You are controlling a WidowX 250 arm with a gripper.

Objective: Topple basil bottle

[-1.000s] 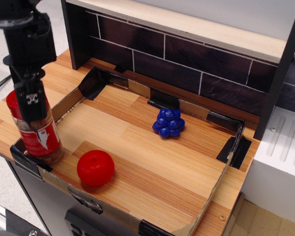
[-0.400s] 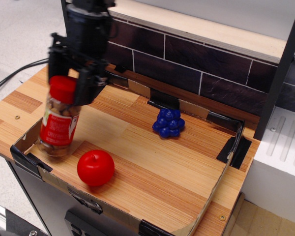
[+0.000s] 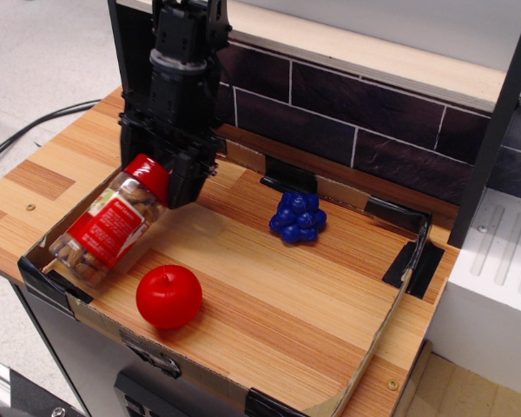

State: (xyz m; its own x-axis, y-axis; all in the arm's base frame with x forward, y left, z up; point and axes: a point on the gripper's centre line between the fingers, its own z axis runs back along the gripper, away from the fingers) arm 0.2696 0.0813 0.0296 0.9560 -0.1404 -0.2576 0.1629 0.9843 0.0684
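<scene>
View: You have one camera, high over the front of a wooden counter fenced by a low cardboard wall [image 3: 391, 304], with a dark tiled backsplash [image 3: 347, 113] behind.

Bottle: Your basil bottle [image 3: 108, 223] leans hard, red cap up and toward the back, base down in the near-left corner against the cardboard wall. It is tipped well past upright but does not yet lie flat.

Gripper: Your gripper [image 3: 181, 178] hangs from the black arm directly behind the cap, its tips touching or just beside the cap's rim. The jaws stand apart.

Neighbours: The apple [image 3: 168, 296] sits just beside the bottle's lower right side, apparently not touching. The blue grape cluster [image 3: 298, 216] rests well apart, mid-counter.

Step in hand: You look to be mid-push, with the bottle past its balance point and the topple most of the way done.

Next move: Judging by the lean, carry the push a little further toward the back-right, or simply draw the tips off the cap and let the bottle drop onto its side.

Watch for: The corner wall may prop the base and hold the bottle half-tilted. A rolling jar could nudge the apple.
</scene>
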